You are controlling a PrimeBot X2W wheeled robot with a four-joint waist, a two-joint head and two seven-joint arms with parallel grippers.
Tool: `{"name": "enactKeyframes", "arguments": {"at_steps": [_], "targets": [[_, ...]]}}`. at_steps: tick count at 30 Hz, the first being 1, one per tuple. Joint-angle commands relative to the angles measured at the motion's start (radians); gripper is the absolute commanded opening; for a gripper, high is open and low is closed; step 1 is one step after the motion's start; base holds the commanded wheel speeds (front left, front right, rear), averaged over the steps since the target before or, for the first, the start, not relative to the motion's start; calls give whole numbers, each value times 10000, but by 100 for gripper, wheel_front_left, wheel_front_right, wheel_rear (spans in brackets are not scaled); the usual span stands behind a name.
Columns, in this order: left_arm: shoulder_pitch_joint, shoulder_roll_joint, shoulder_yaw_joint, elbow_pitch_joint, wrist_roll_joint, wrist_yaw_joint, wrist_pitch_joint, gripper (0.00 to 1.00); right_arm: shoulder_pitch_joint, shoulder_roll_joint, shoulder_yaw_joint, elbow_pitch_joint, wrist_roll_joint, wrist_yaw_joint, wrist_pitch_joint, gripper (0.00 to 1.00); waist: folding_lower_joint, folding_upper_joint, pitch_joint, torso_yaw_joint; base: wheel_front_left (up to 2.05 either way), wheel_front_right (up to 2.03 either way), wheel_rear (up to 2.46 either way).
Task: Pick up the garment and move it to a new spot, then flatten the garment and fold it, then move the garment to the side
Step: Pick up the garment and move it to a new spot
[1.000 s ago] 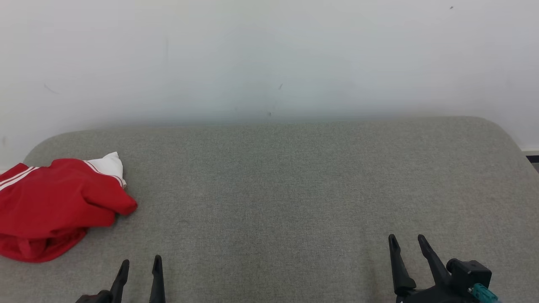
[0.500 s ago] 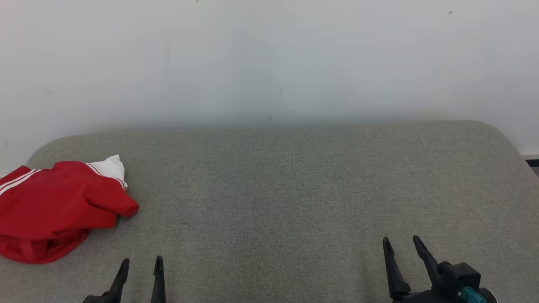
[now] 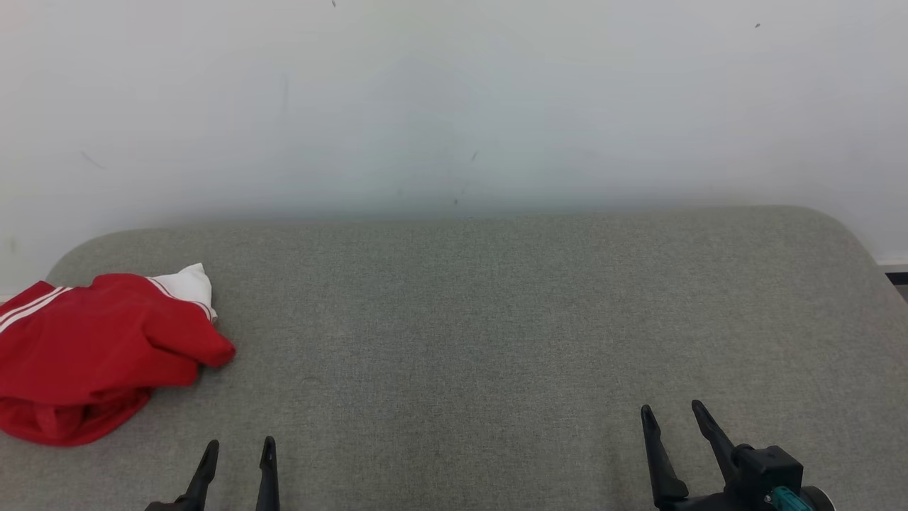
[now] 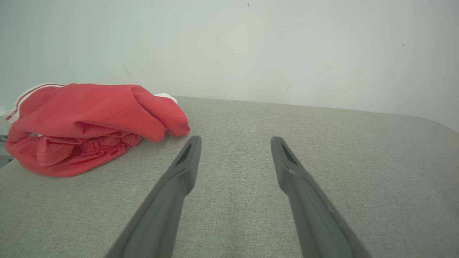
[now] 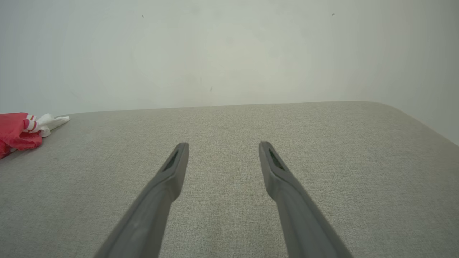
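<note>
Garment (image 3: 99,355), seemingly clear, left of fingers (image 4: 181,172)

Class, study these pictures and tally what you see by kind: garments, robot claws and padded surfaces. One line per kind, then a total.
Garments: 1, the red garment with white trim, bunched at the left
Claws: 2, the left claw and the right claw, both open and empty
Padded surfaces: 1, the grey surface
Total: 4
</note>
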Motion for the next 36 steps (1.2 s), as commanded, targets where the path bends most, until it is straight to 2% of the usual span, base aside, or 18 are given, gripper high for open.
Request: {"name": "enactKeyframes", "arguments": {"at_steps": [1, 7, 12, 20, 32, 36], "targets": [[45, 51, 26, 15, -69, -26, -14, 100, 48, -27, -4, 1, -11, 32, -51, 100, 0, 0, -8, 1, 0, 0, 0], [19, 51, -14, 22, -66, -36, -14, 100, 94, -27, -42, 0, -7, 32, -54, 100, 0, 0, -19, 62, 0, 0, 0], [-94, 49, -77, 43, -76, 17, -12, 100, 253, -26, -126, -37, -43, 32, -70, 100, 0, 0, -89, 465, 0, 0, 0], [176, 83, 20, -29, 125, -34, -12, 100, 398, -23, -55, -43, 99, 32, -92, 100, 0, 0, -284, 1707, 0, 0, 0], [442, 249, 167, 18, 376, -76, -12, 100, 554, -21, 349, 161, 401, 31, -249, 100, 0, 0, -456, 3940, 0, 0, 0], [548, 262, 462, -218, 240, 40, -12, 100, 191, -26, 681, 206, 478, 31, -277, 100, 0, 0, -197, 4291, 0, 0, 0]]}}
